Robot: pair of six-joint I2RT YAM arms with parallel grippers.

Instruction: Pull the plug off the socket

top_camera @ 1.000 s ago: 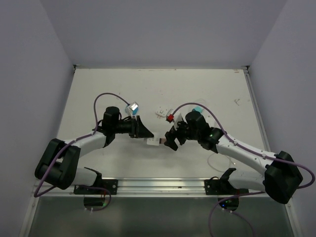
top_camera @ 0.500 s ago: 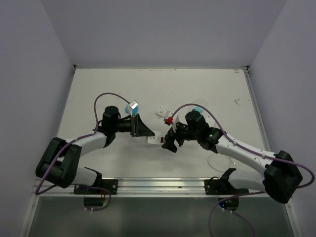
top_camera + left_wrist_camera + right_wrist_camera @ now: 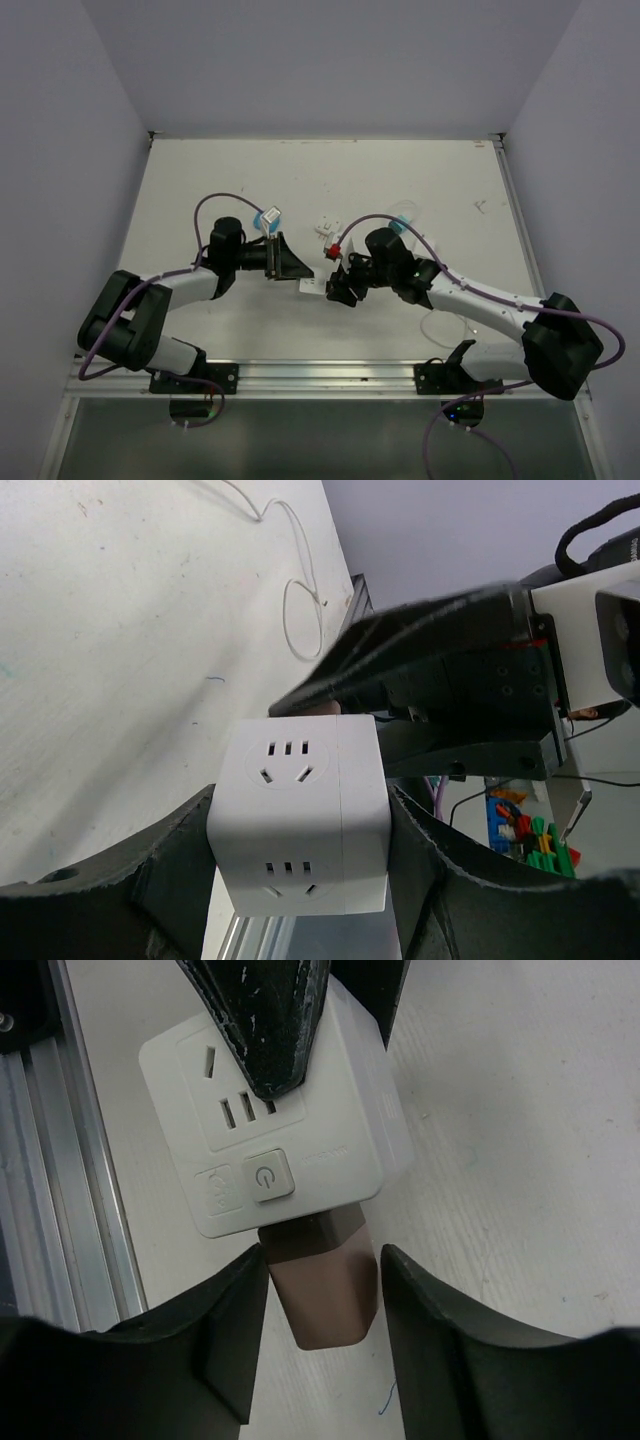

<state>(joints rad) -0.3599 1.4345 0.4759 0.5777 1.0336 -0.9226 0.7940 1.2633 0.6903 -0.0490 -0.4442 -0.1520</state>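
The socket (image 3: 300, 825), a white cube with slot holes on its faces, is clamped between the black fingers of my left gripper (image 3: 300, 880), held well above the table. From the top it shows as a small white block (image 3: 311, 285) between the two arms. A brown plug (image 3: 325, 1295) sticks out of its face next to the one with the power button (image 3: 262, 1178). My right gripper (image 3: 325, 1305) has its fingers close against both sides of the plug. One left fingertip (image 3: 265, 1020) covers the socket's far end in the right wrist view.
A small white block (image 3: 325, 227) lies on the table behind the grippers. A thin white wire loop (image 3: 440, 325) rests by the right forearm. The aluminium rail (image 3: 320, 375) runs along the near edge, and walls enclose the table on three sides.
My right gripper moved left onto the plug and its fingers closed in around it. The left gripper kept hold of the socket, barely shifting.
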